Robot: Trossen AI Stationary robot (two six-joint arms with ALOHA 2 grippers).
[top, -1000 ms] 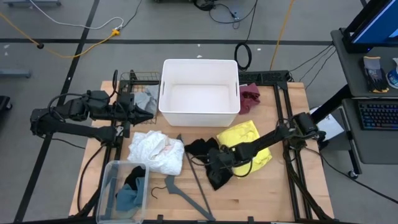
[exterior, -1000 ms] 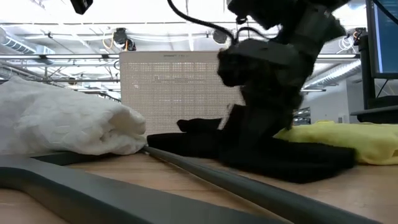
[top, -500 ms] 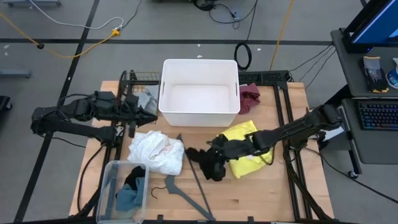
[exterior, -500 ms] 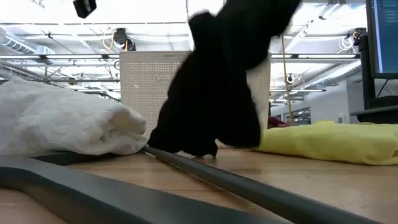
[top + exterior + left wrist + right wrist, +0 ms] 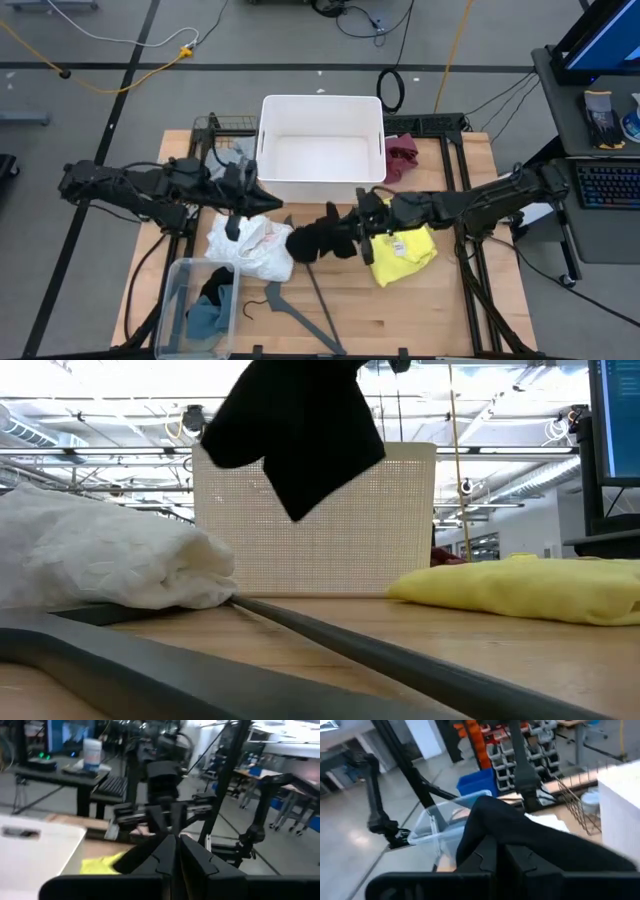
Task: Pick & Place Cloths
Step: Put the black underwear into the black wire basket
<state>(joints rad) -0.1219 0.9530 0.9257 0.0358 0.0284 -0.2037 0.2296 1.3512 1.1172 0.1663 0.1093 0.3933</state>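
My right end effector (image 5: 362,228) grips the black cloth (image 5: 318,238) above the bench (image 5: 450,300) middle. My left end effector (image 5: 262,200) looks closed, near the white bin (image 5: 322,148).

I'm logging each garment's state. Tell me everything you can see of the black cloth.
The black cloth is a small, soft, matte fabric piece, crumpled and hanging limp. The right gripper is shut on it, holding it up clear of the wooden table, between the white crumpled cloth and the bright yellow cloth. In the low view it dangles in front of the white bin, touching nothing below.
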